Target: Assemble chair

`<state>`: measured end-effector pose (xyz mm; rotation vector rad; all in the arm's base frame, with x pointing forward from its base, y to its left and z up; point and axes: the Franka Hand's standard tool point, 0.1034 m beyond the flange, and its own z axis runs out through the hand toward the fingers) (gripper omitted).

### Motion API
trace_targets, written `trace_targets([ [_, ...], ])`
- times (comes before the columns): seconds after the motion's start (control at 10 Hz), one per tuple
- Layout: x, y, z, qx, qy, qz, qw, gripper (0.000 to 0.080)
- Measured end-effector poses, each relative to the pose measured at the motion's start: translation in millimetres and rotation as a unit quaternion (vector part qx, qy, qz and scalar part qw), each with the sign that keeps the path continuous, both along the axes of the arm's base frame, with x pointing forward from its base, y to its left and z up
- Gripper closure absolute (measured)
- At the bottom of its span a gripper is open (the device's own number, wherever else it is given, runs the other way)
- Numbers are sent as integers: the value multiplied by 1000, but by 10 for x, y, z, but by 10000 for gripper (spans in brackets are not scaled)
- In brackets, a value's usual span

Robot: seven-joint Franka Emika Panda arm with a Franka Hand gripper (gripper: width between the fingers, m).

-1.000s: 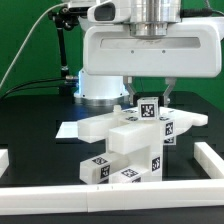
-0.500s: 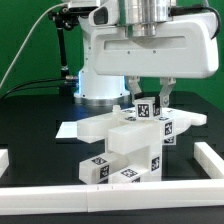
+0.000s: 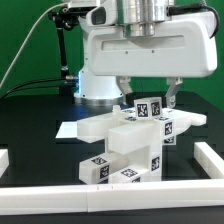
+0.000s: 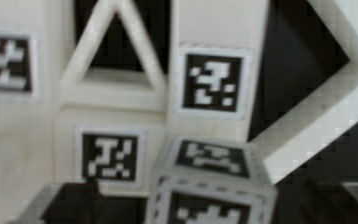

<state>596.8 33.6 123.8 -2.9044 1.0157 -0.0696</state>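
Observation:
The partly built chair [image 3: 128, 150] stands mid-table as a stack of matte white blocks with black-and-white tags. A small tagged cube [image 3: 148, 108] sits on top of it. My gripper [image 3: 148, 98] hangs straight above the cube. It is closed on the cube, with one finger [image 3: 124, 92] on each side of the cube. In the wrist view the cube [image 4: 211, 190] fills the space between the dark fingers [image 4: 69, 203] of the gripper [image 4: 202, 208]. Behind it are tagged chair panels [image 4: 208, 85].
A low white rail [image 3: 212, 160] borders the black table at the exterior view's right, and a short piece [image 3: 5, 158] at its left. A thin flat white board [image 3: 70, 130] lies behind the stack. The arm's base [image 3: 100, 88] and cables stand at the back.
The fingers still hold the small cube on top of the stack. The cube and the stack have stayed in place.

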Motion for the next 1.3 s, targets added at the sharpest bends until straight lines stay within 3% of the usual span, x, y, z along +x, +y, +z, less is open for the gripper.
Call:
trace_targets([
  [0.1, 12, 0, 11, -5, -5, 74, 997, 165],
  [0.4, -32, 32, -2, -17, -18, 243, 970, 153],
  [0.7, -30, 19, -11, -24, -20, 317, 948, 151],
  [0.9, 50, 65, 21, -65, -35, 476, 876, 151],
  [1.0, 49, 14, 2, -72, -33, 555, 828, 151],
  [1.1, 48, -19, -12, -74, -32, 582, 810, 151],
  [1.2, 49, -13, -11, -74, -32, 581, 810, 151],
  [1.3, 49, -14, -11, -73, -32, 577, 813, 249],
])
